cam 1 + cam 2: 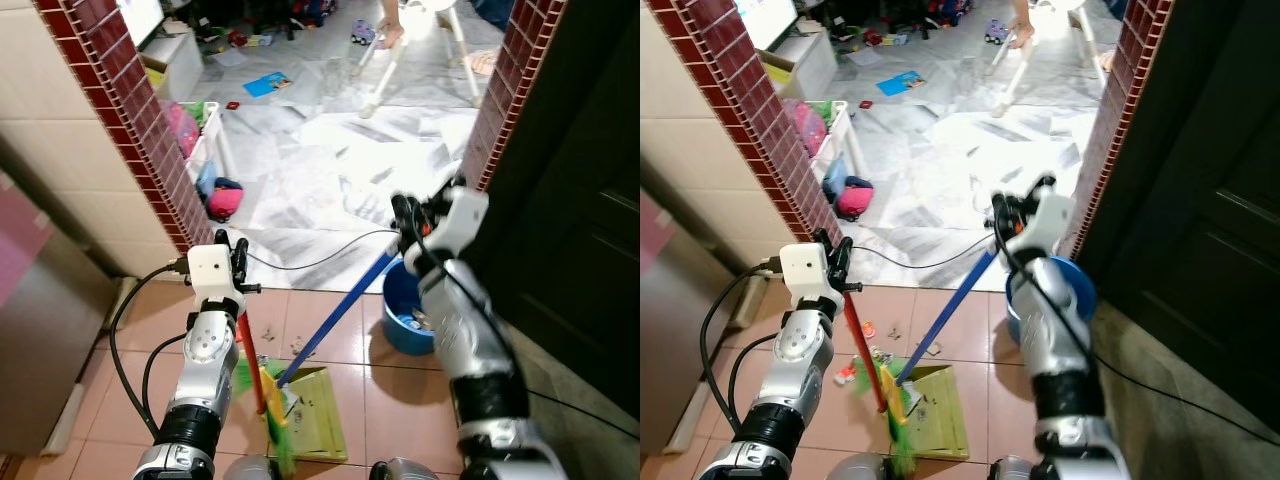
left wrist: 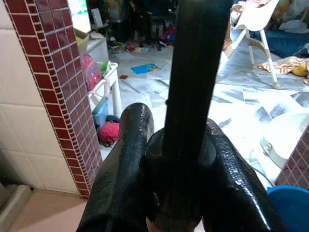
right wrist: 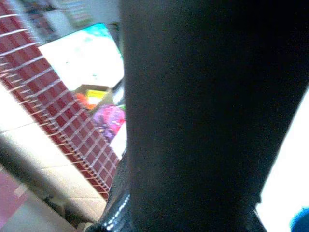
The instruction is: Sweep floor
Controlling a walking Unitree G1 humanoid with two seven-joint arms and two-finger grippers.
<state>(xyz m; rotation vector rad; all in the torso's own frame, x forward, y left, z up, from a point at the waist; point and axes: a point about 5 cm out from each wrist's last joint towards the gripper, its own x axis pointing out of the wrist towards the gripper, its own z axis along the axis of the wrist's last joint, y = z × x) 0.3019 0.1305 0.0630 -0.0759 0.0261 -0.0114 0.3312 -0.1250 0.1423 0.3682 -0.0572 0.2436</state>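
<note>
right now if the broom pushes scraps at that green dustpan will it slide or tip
The green dustpan looks like thin, light plastic lying flat on smooth tile, so it would probably slide. The left gripper holds its long red handle, which should brace it. That tall handle probably makes it tip-prone if released. The broom, held by the right gripper, has bristles that likely flex.

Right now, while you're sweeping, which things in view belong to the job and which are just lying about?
For the job:
- blue-handled broom, in the right gripper
- red-handled dustpan, handle in the left gripper
- scraps on the tiles

Just lying about:
- blue bucket
- black cable
- blue book
- white high chair
- pink bag
</note>
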